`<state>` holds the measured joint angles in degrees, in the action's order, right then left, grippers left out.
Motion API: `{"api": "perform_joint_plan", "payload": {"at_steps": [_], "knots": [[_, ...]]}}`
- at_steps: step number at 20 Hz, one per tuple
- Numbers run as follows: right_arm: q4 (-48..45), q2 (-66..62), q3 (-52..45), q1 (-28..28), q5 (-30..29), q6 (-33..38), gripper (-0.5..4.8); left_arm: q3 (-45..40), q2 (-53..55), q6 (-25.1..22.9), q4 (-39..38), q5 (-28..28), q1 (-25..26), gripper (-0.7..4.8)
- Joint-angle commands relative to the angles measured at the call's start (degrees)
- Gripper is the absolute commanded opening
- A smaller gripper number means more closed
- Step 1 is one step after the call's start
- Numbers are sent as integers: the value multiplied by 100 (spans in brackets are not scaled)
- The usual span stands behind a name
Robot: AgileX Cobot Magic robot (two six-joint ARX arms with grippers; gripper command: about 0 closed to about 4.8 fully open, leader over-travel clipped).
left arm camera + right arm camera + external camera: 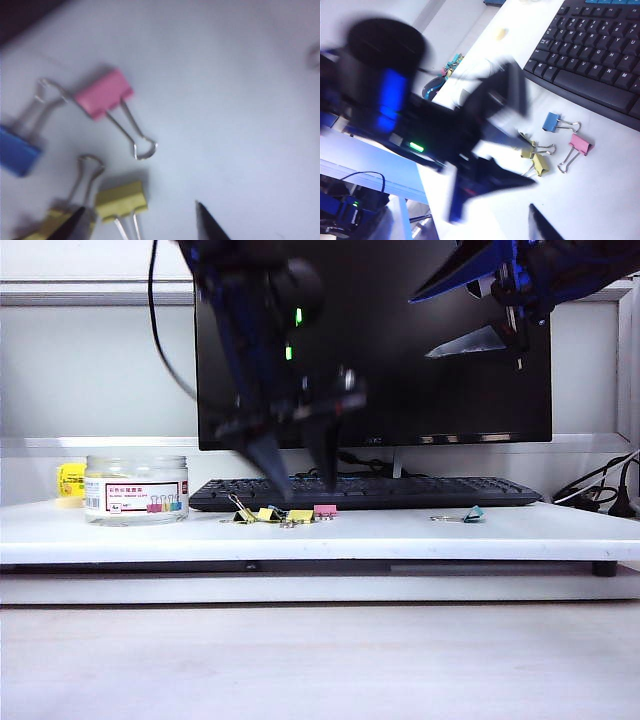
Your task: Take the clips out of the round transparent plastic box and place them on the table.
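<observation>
The principal risk at this point is judged to be disturbance of the clips (272, 514) now lying on the table (420, 535): the left gripper (300, 476) is hanging directly over them with its blurred fingertips well above the surface, so any sideways drift lower down could be dragging a wire handle along or scattering the group. A second risk is collision between arms, since the right wrist view is showing the left arm filling much of its field close by. The left gripper's jaws are standing apart with nothing between them; in the left wrist view its two dark tips are framing one yellow clip (121, 200), with a pink clip (104, 93) and a blue clip (18, 150) lying beside it, all resting free. The left arm is reaching down steeply in front of the keyboard (365, 491) and monitor (450, 360). The right gripper (480, 305) is waiting high at the upper right of the exterior view, jaws spread and carrying nothing. The round transparent plastic box (136, 489) is standing upright at the table's left end, well apart from both grippers; whether clips are remaining inside cannot be told. A teal clip (472, 514) is lying alone further right.
</observation>
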<state>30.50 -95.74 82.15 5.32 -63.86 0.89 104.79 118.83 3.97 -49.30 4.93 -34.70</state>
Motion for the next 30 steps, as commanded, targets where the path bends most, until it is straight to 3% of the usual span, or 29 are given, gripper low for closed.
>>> {"api": "perform_joint_plan", "payload": {"at_steps": [1, 3, 11, 14, 18, 26, 30], "knots": [[0, 79, 24, 9, 391, -275, 346, 575, -411, -337, -326, -599, -7, 282], [20, 146, 24, 9, 632, -393, 346, 754, -881, -369, -326, -1001, -4, 277], [116, 1005, 24, 9, 719, -409, 346, 782, -3215, -507, -188, -1298, -4, 268], [146, 1801, 24, 9, 859, -409, 346, 778, -4207, -645, -433, -2002, -4, 268], [575, 2809, 24, 9, 1572, -411, 346, 776, -5252, -654, -1255, -2723, -4, 268], [1523, 4199, 20, 9, 2312, -457, 347, 638, -7287, -387, -1915, -2726, -4, 268], [1897, 4817, -203, 7, 2505, -562, 346, -208, -8345, -304, -2048, -3193, -4, 268]]}}
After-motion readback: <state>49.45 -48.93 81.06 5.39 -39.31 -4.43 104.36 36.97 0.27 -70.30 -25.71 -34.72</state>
